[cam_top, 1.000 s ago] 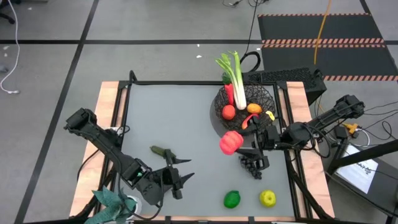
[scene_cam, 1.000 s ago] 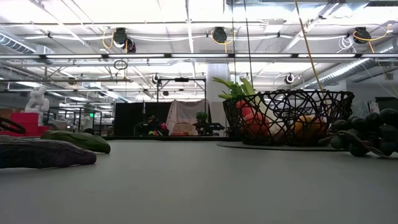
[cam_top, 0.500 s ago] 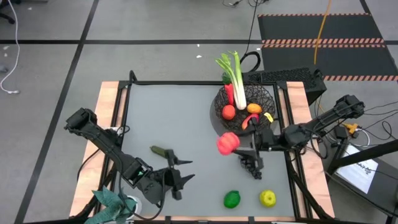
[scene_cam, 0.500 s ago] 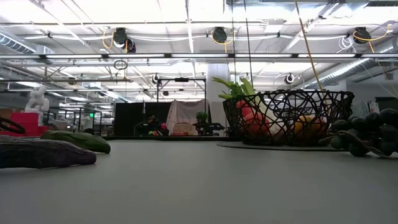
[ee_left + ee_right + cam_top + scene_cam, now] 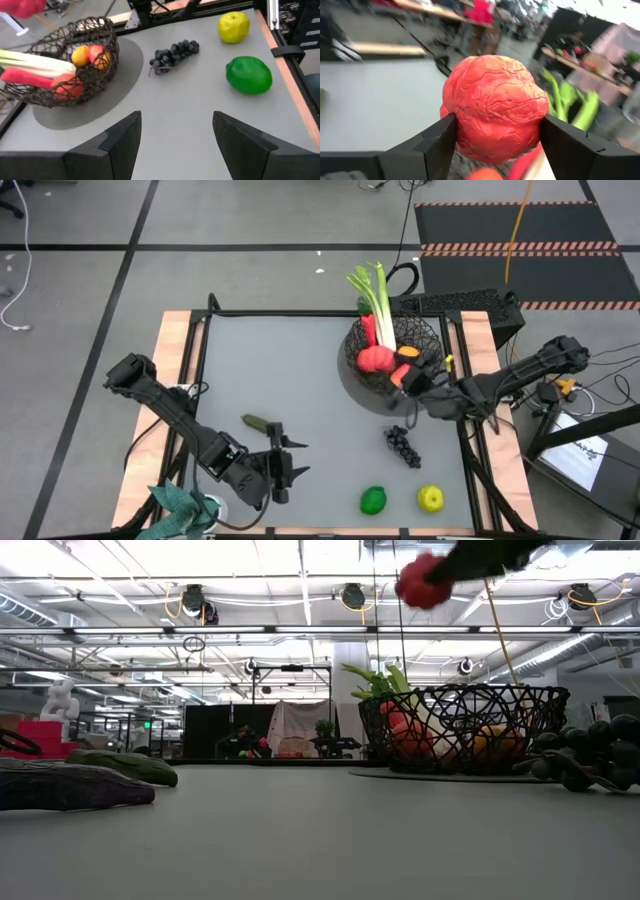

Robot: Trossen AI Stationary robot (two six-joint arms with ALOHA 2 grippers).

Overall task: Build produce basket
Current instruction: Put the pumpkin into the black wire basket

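The black wire basket (image 5: 405, 340) stands at the table's far right and holds a leek (image 5: 378, 305), an orange fruit (image 5: 408, 353) and red pieces. My right gripper (image 5: 388, 366) is shut on a wrinkled red fruit (image 5: 373, 359) above the basket's left rim. High in the low view the same red fruit (image 5: 421, 582) hangs over the basket (image 5: 462, 727). My left gripper (image 5: 283, 464) stands open near the table's front, holding nothing. Dark grapes (image 5: 402, 444), a green fruit (image 5: 373, 500) and a yellow fruit (image 5: 431, 498) lie on the table. My right gripper pinches the red fruit between its two fingers (image 5: 439, 140), on two opposite sides (image 5: 457, 125). The fingers reach in almost level, slanting from the table's near right. The fruit is lifted clear, above the basket's rim.
A green cucumber (image 5: 256, 423) lies just beyond my left gripper, with a dark eggplant (image 5: 70, 785) beside it in the low view. A teal leafy plant (image 5: 185, 505) sits at the near left corner. Bare table lies between the cucumber and the basket.
My right gripper has carried the red fruit from over the table beside the grapes toward the far edge, to above the basket's rim. It has turned toward the far edge, still nearly level. The fruit has come into the top of the low view.
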